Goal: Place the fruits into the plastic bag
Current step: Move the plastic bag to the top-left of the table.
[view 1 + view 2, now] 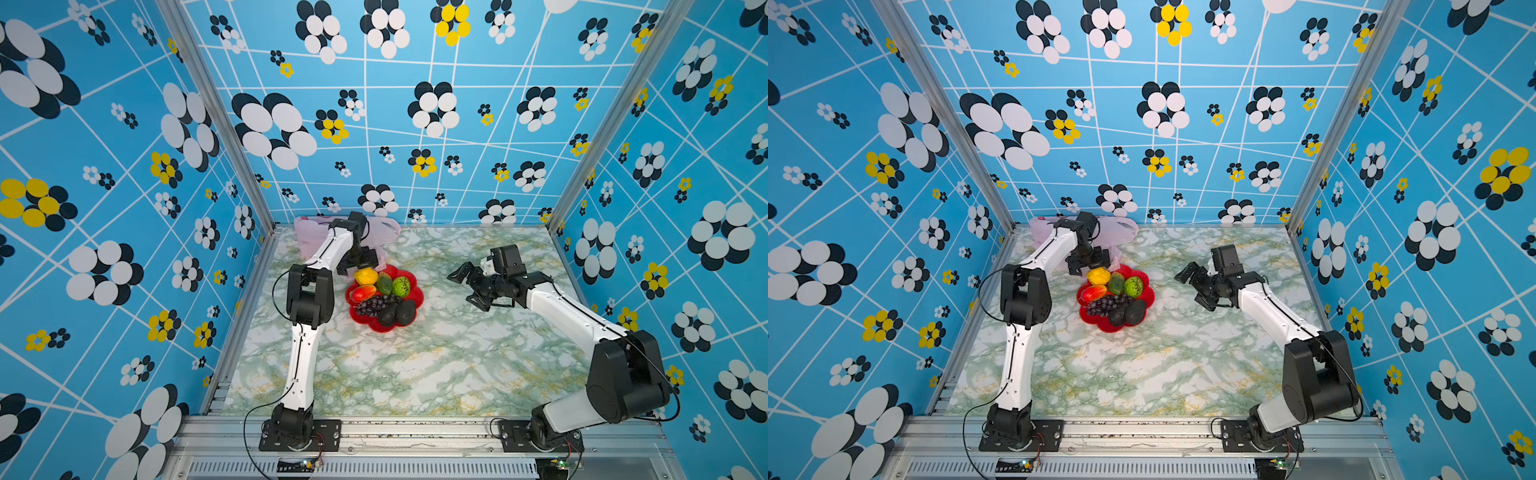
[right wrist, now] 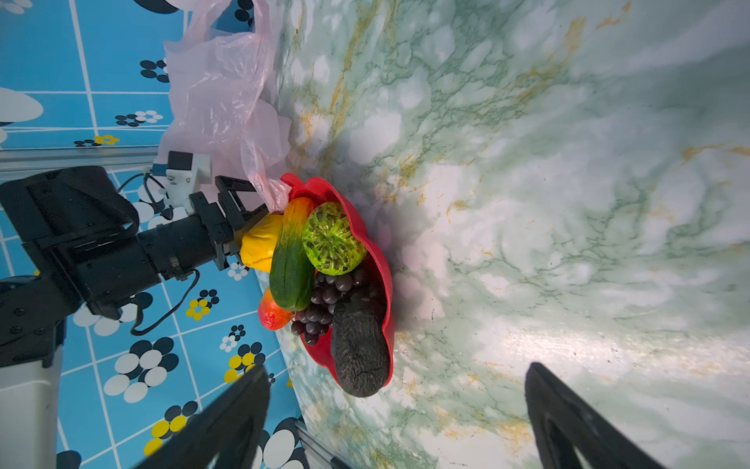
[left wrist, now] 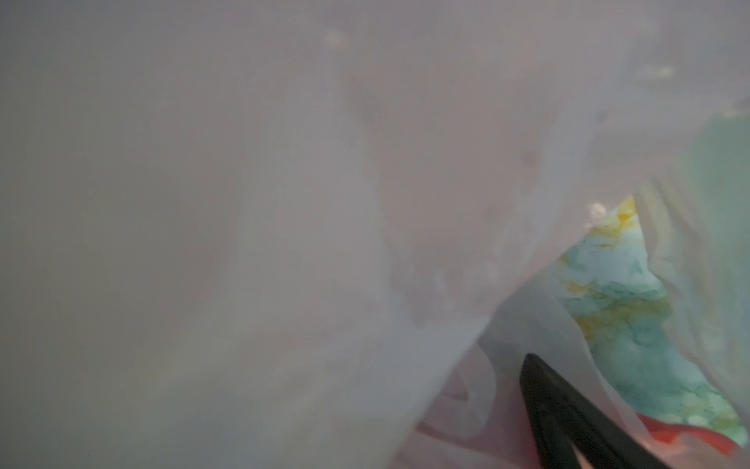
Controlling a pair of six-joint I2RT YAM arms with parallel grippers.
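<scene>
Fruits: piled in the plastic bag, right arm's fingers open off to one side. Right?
No: both top views show the fruits piled in the red dish, not the plastic bag behind it. The right arm's fingers are open off to one side.

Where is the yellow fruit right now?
In a top view the yellow fruit sits at the far-left edge of the red dish, close to the left gripper, beside the long green fruit.

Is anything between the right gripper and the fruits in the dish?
Nothing visible. Only bare table lies between the open right gripper and the red dish; the fruits are piled above its low rim. The left gripper is at the opposite side, by the bag.
</scene>
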